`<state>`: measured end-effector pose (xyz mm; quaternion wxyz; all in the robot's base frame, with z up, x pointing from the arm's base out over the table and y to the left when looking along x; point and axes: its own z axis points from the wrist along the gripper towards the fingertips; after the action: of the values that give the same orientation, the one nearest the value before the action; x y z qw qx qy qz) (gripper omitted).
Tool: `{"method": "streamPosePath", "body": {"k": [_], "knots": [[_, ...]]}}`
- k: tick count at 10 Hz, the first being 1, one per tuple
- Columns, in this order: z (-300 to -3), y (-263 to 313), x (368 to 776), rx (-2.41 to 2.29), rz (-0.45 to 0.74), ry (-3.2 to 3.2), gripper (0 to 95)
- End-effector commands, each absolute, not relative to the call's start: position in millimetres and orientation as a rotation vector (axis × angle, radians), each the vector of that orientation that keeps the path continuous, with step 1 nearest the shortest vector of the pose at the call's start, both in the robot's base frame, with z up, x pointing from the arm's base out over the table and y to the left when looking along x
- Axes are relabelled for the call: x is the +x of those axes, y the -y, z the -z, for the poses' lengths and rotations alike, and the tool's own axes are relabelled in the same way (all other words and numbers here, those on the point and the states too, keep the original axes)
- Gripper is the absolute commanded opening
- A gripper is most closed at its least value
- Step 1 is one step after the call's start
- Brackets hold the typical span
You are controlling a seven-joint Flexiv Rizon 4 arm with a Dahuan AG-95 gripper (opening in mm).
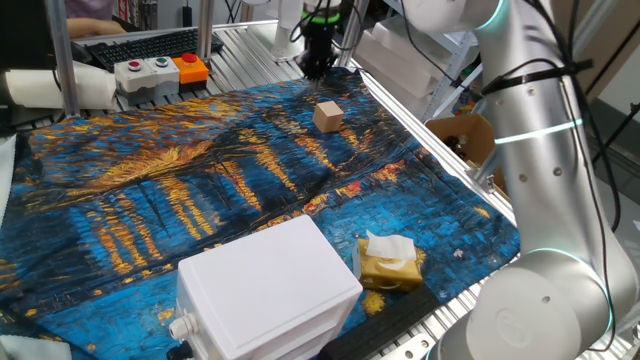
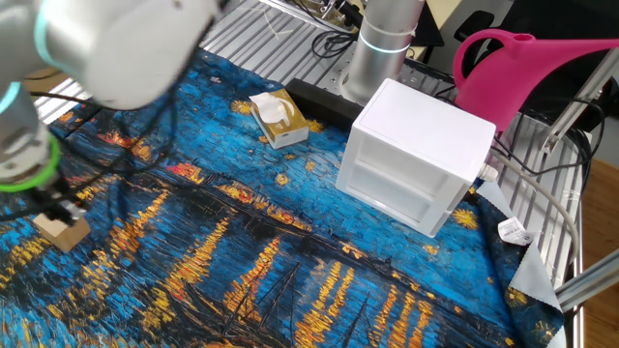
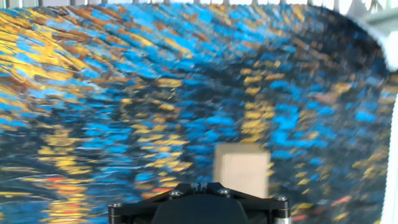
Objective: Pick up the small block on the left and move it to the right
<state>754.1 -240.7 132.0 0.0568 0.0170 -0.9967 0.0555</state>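
The small block [image 1: 328, 116] is a plain tan cube resting on the blue and orange painted cloth [image 1: 200, 200]. It also shows at the left edge of the other fixed view [image 2: 60, 231] and low and right of centre in the hand view [image 3: 241, 170]. My gripper [image 1: 318, 68] hangs just beyond the block, near the cloth's far edge, apart from it. In the hand view my gripper [image 3: 200, 185] shows its two fingers drawn together, with nothing between them. In the other fixed view my blurred gripper shows just above the block.
A large white plastic box [image 1: 265, 285] stands near the front of the cloth, with a yellow-brown packet of white tissue [image 1: 390, 262] beside it. A button box [image 1: 160, 70] sits behind the cloth. A pink watering can [image 2: 542, 68] stands past the white box.
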Motion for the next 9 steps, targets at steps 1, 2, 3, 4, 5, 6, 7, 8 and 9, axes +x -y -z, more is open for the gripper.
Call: {"method": "streamPosePath", "body": {"k": [1, 2, 3, 4, 5, 6, 7, 8, 9], "knots": [[-134.7, 259.3, 756.8, 0.163, -0.170, 3.018, 0.0], [-134.7, 265.5, 754.7, 0.192, -0.166, 3.017, 0.0], [-135.7, 268.9, 753.5, 0.213, -0.167, 3.018, 0.0], [-137.0, 271.6, 752.5, 0.241, -0.166, 3.017, 0.0], [-135.3, 274.5, 751.4, 0.243, -0.169, 3.018, 0.0], [-133.6, 276.0, 750.9, 0.259, -0.172, 3.023, 0.0], [-132.1, 282.4, 748.5, 0.360, -0.197, 3.023, 0.0], [-130.2, 285.7, 747.2, 0.360, -0.183, 3.021, 0.0], [-128.5, 286.1, 747.1, 0.360, -0.186, 3.021, 0.0]]}}
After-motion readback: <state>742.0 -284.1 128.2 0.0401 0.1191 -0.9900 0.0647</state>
